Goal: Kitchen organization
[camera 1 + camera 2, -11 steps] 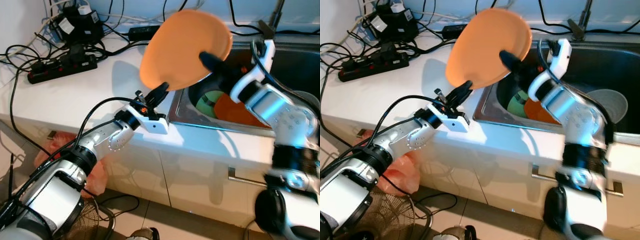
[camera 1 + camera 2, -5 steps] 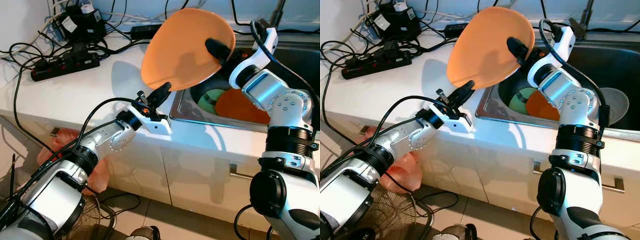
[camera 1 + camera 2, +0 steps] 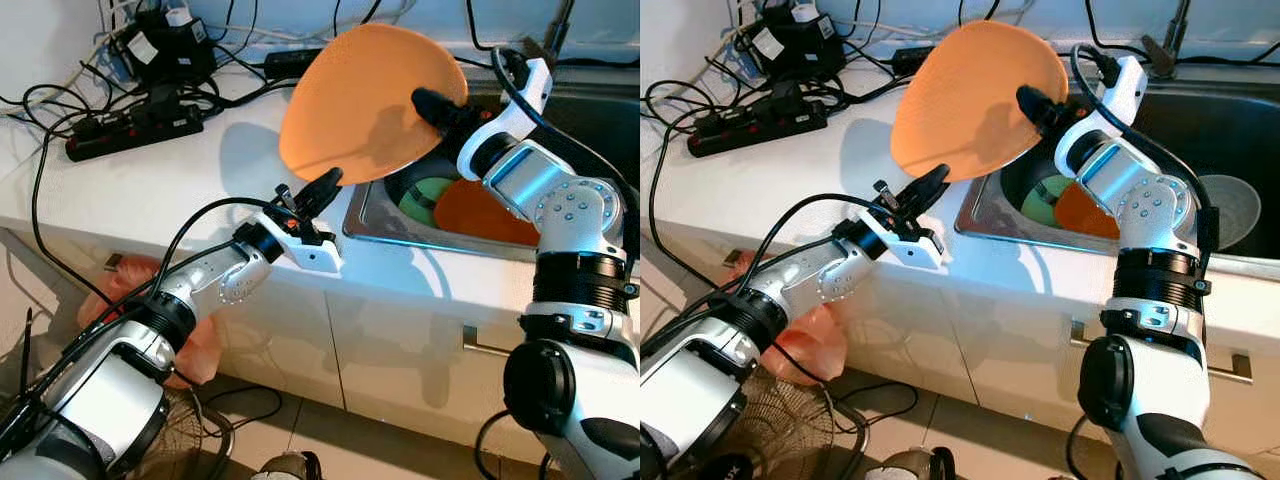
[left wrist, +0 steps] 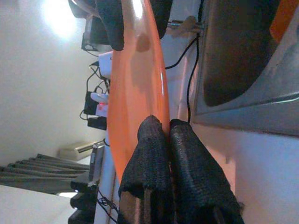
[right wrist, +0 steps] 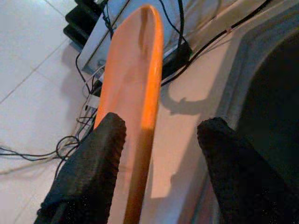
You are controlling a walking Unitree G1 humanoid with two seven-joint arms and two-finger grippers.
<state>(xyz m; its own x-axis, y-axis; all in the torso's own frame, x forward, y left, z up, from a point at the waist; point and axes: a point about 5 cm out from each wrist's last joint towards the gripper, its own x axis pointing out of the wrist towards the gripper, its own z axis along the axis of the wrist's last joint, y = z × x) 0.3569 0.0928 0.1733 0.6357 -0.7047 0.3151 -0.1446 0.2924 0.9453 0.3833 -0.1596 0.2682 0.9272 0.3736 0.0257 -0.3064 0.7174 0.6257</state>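
An orange plate [image 3: 365,105], glossy and edge-up, is clamped at its lower rim by the left hand [image 3: 322,189]. The right hand [image 3: 432,103] is spread wide at the upper rim. Open white table [image 3: 180,185] lies left; the sink [image 3: 400,225] edge right.

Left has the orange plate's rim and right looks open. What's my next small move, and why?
Probably close the right gripper on the plate's rim. Its jaws stand open around the orange plate, while the left gripper is clamped on the lower rim, so the plate seems about to be handed over; the left can then let go of it.
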